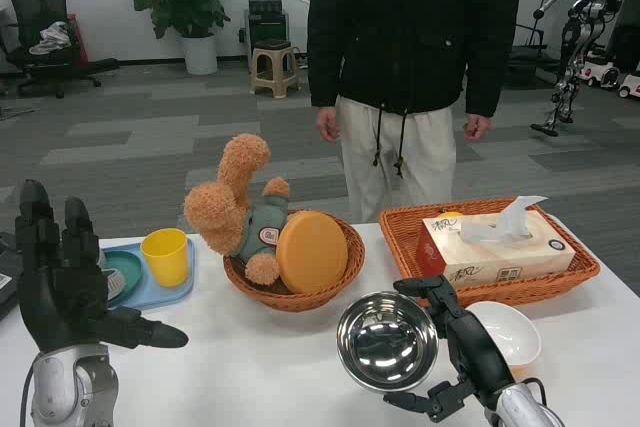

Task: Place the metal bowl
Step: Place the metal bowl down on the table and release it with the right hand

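A shiny metal bowl [388,341] is tilted toward me just above the white table [260,367], front centre-right. My right hand [458,347] grips its right rim, with fingers above and below the bowl. My left hand [62,282] is raised at the front left, fingers up and apart, thumb pointing right, holding nothing.
A round wicker basket [335,282] holds a teddy bear [238,209] and an orange disc [312,251]. A rectangular basket [580,267] at the right holds a tissue box [495,245]. A white bowl [505,332] sits by my right hand. A blue tray [165,292] carries a yellow cup [167,256]. A person [410,67] stands behind the table.
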You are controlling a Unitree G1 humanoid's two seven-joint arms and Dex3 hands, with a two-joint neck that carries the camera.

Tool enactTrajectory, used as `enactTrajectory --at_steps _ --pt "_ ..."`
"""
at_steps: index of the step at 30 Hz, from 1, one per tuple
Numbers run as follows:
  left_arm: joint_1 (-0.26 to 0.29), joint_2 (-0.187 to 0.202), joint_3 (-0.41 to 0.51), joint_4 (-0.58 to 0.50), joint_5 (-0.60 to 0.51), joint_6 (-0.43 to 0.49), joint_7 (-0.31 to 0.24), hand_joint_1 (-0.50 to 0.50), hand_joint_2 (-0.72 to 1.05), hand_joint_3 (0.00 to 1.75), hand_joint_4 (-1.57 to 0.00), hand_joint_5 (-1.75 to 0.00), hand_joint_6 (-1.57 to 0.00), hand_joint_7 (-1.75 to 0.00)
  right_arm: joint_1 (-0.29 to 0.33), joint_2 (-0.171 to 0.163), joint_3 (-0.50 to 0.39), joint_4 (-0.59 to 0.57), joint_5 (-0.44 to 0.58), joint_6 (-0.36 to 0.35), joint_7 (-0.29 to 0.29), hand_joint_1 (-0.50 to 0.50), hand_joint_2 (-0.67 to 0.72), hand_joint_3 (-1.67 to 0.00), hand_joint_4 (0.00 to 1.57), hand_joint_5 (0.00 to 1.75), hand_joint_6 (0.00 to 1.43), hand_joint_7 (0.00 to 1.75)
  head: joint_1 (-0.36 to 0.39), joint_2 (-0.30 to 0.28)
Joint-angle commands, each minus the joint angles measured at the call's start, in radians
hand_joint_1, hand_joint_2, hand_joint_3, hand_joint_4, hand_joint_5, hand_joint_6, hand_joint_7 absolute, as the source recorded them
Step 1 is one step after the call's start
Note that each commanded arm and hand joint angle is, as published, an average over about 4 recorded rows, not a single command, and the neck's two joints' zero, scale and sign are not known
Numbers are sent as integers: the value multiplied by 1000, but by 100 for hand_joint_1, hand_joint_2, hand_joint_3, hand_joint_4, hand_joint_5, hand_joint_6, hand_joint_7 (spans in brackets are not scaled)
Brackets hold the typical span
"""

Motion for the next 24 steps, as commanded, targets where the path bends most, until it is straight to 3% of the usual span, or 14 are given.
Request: enactTrajectory --at_steps 1,24 --pt "16 -7 7 8 6 -5 1 -50 -69 9 0 0 0 0 -26 -18 31 43 63 -32 -7 -25 -54 -135 128 165 114 168 1 -16" --pt "-2 -9 5 28 6 -4 1 -50 -72 9 0 0 0 0 -46 -14 35 88 62 -34 -7 -25 -54 -135 129 165 117 168 -6 -32"
